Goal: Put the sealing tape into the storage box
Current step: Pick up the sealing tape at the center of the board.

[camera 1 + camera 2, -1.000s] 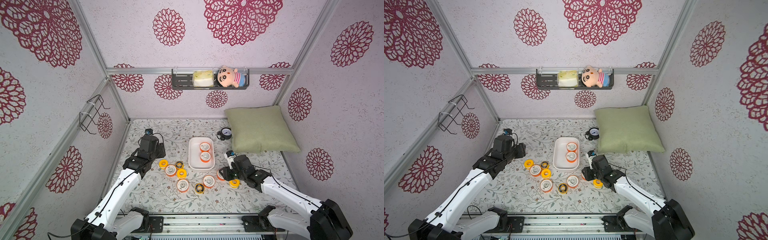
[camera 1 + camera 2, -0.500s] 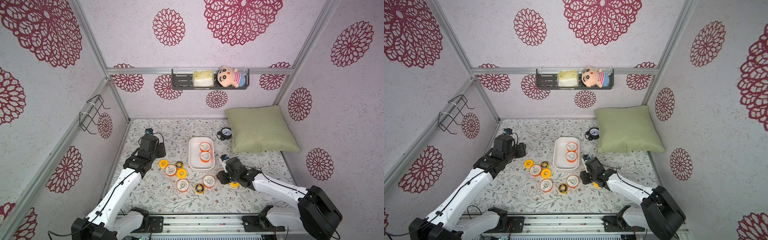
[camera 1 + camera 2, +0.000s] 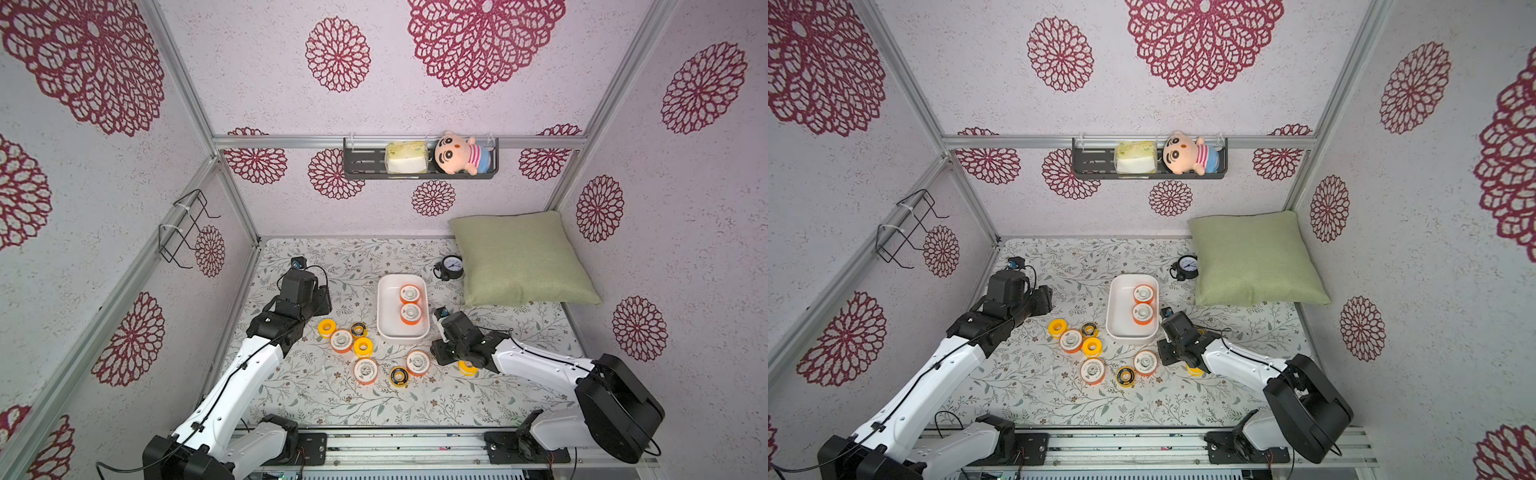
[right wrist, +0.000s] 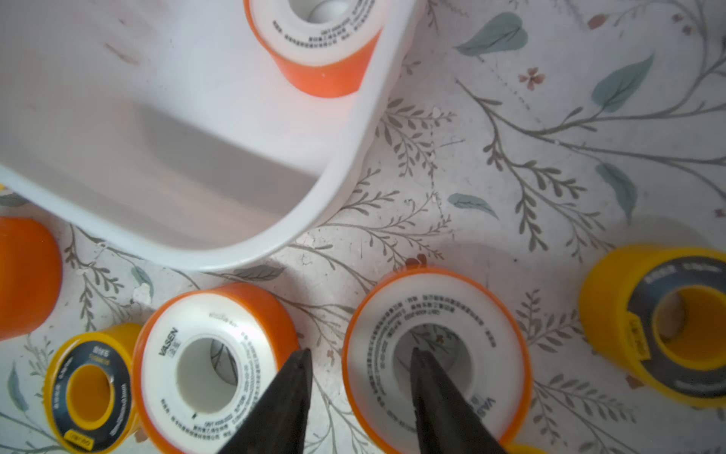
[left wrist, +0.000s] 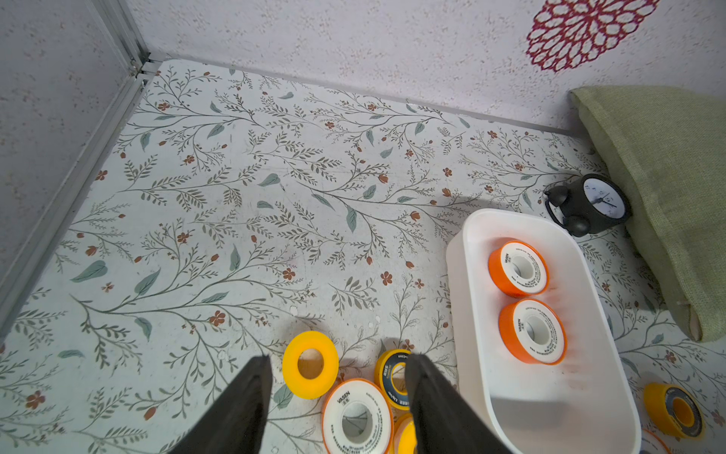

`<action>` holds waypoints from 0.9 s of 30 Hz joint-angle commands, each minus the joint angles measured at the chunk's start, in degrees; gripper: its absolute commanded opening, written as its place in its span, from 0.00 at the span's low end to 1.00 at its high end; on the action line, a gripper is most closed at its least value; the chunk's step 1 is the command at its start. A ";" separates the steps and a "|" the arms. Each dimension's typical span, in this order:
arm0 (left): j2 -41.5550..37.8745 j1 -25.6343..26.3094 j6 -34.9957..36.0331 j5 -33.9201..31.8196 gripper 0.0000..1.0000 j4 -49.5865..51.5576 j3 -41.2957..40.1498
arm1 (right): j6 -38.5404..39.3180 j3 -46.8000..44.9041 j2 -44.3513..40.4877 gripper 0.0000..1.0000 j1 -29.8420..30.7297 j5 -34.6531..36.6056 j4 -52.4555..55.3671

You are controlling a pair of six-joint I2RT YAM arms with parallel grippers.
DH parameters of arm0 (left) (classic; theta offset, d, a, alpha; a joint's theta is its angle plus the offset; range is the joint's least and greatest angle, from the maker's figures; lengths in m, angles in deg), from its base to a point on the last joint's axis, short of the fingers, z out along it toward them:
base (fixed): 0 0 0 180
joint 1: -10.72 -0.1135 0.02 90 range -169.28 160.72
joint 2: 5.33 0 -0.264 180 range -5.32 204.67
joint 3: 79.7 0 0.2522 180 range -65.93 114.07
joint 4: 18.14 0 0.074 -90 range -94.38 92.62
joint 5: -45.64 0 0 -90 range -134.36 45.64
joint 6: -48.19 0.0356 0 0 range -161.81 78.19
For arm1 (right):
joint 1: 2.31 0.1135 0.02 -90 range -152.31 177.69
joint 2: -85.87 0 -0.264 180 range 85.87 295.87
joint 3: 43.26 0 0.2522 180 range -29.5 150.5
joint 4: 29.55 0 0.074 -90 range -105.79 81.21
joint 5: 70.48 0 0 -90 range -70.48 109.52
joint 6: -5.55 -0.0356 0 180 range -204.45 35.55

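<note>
Jaws spread, the right gripper (image 4: 360,351) is straddling 1 sealing tape spool (image 4: 436,310) near-right of the storage box (image 4: 345,165); closing should follow.

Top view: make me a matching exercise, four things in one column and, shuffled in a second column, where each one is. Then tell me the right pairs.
Column one
1. storage box
2. alarm clock
3. plush doll
4. green pillow

Column two
A. lying on the dark wall shelf
B. in the far right corner of the mat
C. standing on the mat at the pillow's left edge
D. mid-mat, with two orange-rimmed spools inside

Pairs: 1-D, 2-C, 3-A, 4-B.
</note>
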 commanded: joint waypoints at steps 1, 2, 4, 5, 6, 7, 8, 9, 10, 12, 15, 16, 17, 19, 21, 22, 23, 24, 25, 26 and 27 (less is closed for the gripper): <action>0.65 -0.36 0.61 0.23 0.61 -0.94 0.12 | 0.90 1.56 0.78 0.47 0.65 2.52 1.74; 0.77 -0.39 0.66 0.30 0.61 -0.95 0.12 | 0.89 1.60 1.15 0.46 0.64 2.81 1.79; 0.94 -0.30 0.70 0.38 0.61 -0.87 0.21 | 0.94 1.90 1.90 0.46 0.80 3.55 2.31; 1.06 -0.35 0.73 0.54 0.61 -0.87 0.28 | 0.94 2.07 2.36 0.45 0.87 4.09 2.52; 1.16 -0.37 0.70 0.56 0.61 -0.78 0.34 | 0.79 2.31 2.79 0.44 0.96 4.64 2.81; 1.11 -0.39 0.75 0.61 0.62 -0.77 0.39 | 0.77 2.42 3.08 0.43 0.98 5.13 3.00; 1.14 -0.37 0.70 0.54 0.62 -0.78 0.33 | 0.68 2.48 3.40 0.42 1.00 5.66 3.18; 1.14 -0.38 0.75 0.42 0.62 -0.78 0.31 | 0.59 2.56 3.75 0.40 1.00 6.10 3.39; 1.25 -0.32 0.74 0.45 0.62 -0.78 0.25 | 0.54 2.69 4.02 0.39 1.05 6.44 3.52; 1.39 -0.32 0.71 0.45 0.62 -0.78 0.25 | 0.41 2.64 4.81 0.38 1.09 7.07 3.63; 1.56 -0.35 0.72 0.43 0.62 -0.60 0.39 | 0.26 2.70 5.98 0.37 1.09 7.55 3.59; 1.58 -0.34 0.72 0.45 0.62 -0.60 0.37 | 0.24 2.57 6.30 0.37 1.10 7.66 3.46; 1.60 -0.36 0.78 0.38 0.62 -0.51 0.40 | 0.24 2.57 6.60 0.36 1.09 7.70 3.22; 1.57 -0.33 0.82 0.37 0.62 -0.45 0.45 | 0.07 2.54 7.18 0.36 1.09 7.78 2.88; 1.60 -0.32 0.81 0.28 0.62 -0.51 0.39 | -0.04 2.48 7.90 0.36 1.09 7.82 2.55; 1.62 -0.37 0.79 0.19 0.62 -0.51 0.36 | -0.08 2.59 8.24 0.37 1.09 7.85 2.33; 1.72 -0.32 0.82 0.19 0.62 -0.49 0.34 | 0.04 2.58 8.57 0.37 1.09 7.86 2.28; 1.75 -0.36 0.83 0.19 0.62 -0.51 0.38 | 0.06 2.67 8.96 0.38 1.09 7.91 2.14; 1.78 -0.35 0.79 0.21 0.62 -0.51 0.44 | 0.06 2.68 9.31 0.39 1.09 7.90 2.11; 1.83 -0.36 0.79 0.27 0.62 -0.51 0.47 | 0.04 2.69 9.71 0.40 1.09 7.84 1.97; 1.84 -0.33 0.81 0.20 0.62 -0.47 0.47 | 0.06 2.73 10.07 0.41 1.09 7.83 1.94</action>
